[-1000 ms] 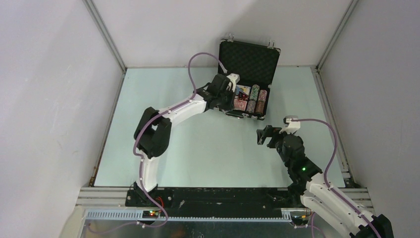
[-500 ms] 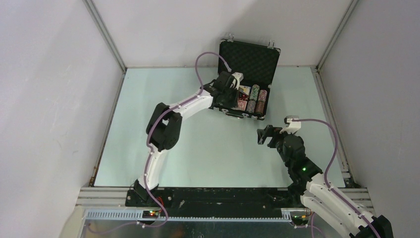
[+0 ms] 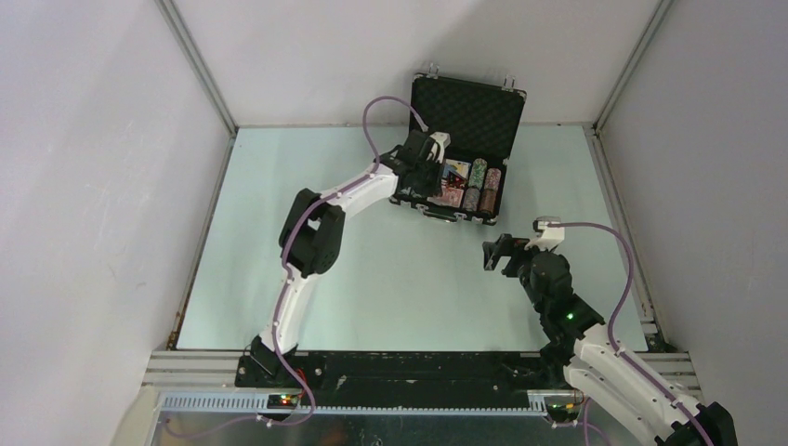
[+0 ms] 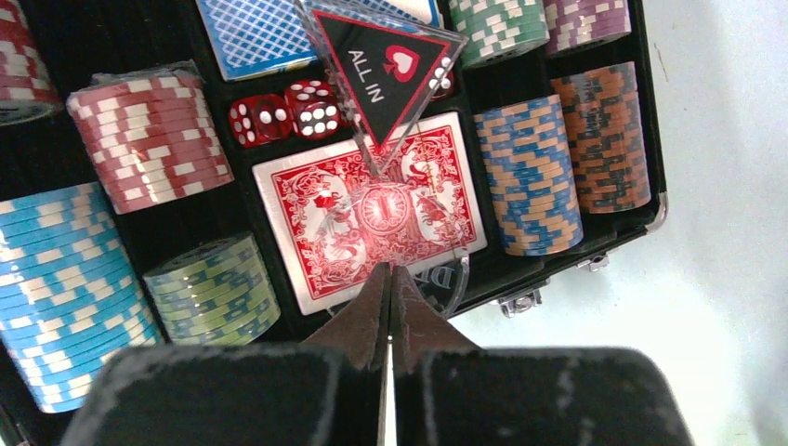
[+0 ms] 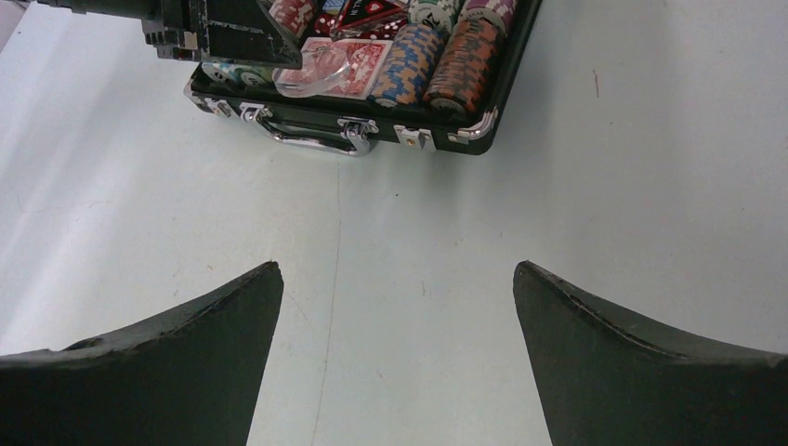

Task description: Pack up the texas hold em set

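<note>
The black briefcase (image 3: 470, 108) lies open at the back of the table, lid upright. In the left wrist view it holds striped chip stacks (image 4: 156, 136), a red card deck (image 4: 327, 216), a blue deck (image 4: 269, 33), red dice (image 4: 288, 110) and a triangular "ALL IN" token (image 4: 386, 67). A clear round dealer token (image 4: 453, 277) is held at the case's near edge, partly over the red deck. My left gripper (image 4: 390, 271) hovers shut just above the red deck, the clear dealer token between its fingertips. My right gripper (image 5: 397, 269) stands open over bare table in front of the case (image 5: 469, 139).
The case's chrome handle (image 5: 314, 141) and latches face the arms. Grey walls with aluminium posts (image 3: 200, 70) close in the table on three sides. The right arm (image 3: 558, 297) stays near the front right.
The left arm's elbow has swung up and toward the case, while its gripper has stayed shut over the case's left half. The right arm has not moved.
</note>
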Controlling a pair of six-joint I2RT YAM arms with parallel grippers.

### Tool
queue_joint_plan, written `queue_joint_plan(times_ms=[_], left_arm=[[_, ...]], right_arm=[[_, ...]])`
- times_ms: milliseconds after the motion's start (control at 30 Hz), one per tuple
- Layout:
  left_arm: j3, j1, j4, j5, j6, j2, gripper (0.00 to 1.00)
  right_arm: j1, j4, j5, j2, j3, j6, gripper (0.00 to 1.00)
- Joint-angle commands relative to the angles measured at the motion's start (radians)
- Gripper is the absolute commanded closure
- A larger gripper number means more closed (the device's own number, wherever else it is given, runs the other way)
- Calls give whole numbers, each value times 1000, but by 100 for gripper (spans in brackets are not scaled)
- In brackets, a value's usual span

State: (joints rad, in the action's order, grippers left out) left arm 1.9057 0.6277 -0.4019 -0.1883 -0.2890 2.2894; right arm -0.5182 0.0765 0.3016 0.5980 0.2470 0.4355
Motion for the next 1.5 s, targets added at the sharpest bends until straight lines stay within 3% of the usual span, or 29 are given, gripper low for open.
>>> queue_joint_plan(times_ms=[0,333,433,700,967,1133,1367,1467], left_arm=[[13,-12,-12,12,3,-51,100],[-309,-7,120,-1,-15,-332,98],[-371,-7,133,-16,-27,-355,98],[-364,2,150,-118,-58,-271,100],[-155,-9,102,-166,-67,-102,100],[-5,-38,45,-125,-57,-13,100],[-48,-66,55,-115,-48,-49,100],[-176,-65,106,-122,-53,-151,99]], right_arm=[[4,29,-1,1,12,-4,3],[6,31,-12,4,12,-5,3],[6,33,-18,8,12,-5,3],[7,36,-21,12,12,-5,3],[8,31,-13,9,12,-5,3],[9,26,-9,2,12,-5,3],[10,39,-17,14,12,-5,3],[9,41,-20,20,12,-7,3]])
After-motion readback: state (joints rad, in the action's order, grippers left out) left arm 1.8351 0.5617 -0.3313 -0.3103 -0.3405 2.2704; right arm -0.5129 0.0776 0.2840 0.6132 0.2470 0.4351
